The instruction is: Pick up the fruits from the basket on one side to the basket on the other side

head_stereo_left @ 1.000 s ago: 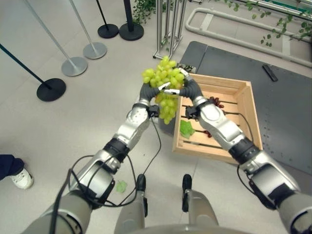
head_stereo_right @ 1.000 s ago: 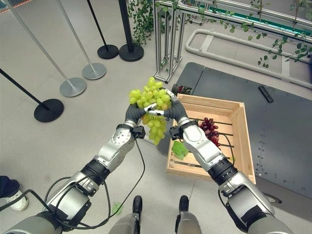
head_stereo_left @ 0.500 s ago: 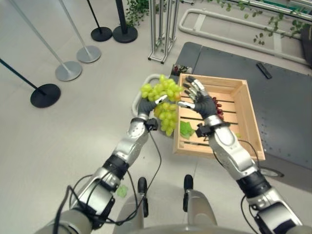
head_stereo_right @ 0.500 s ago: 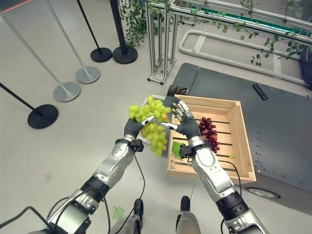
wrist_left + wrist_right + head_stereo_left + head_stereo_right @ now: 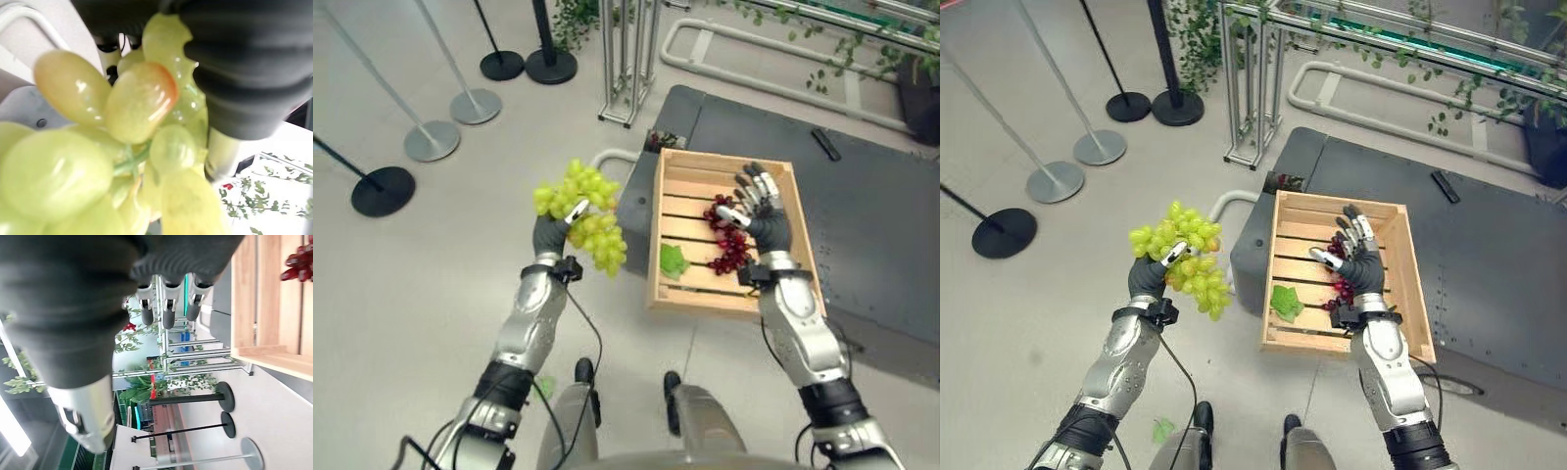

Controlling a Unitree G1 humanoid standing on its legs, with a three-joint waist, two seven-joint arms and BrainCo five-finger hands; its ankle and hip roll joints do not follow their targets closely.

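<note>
- green grapes (image 5: 578, 213), one big bunch, held up by left hand (image 5: 548, 235) over bare floor (image 5: 411, 294), left of wooden crate (image 5: 656, 257); fingers curled round top of bunch, berries dangling below.
- right hand (image 5: 766, 223) over crate, fingers spread and straight, holding nothing.
- red grapes (image 5: 726, 235) and green leaf (image 5: 673, 260) lying on crate slats.
- likely fairly heavy for one hand, soft, smooth-skinned, easily bruised or shed from stalk.
- best held near stem or cradled from beneath, not squeezed at loose lower berries.
- no second basket visible to the left; white curved tube (image 5: 1224, 204) beside dark platform (image 5: 871, 215).
</note>
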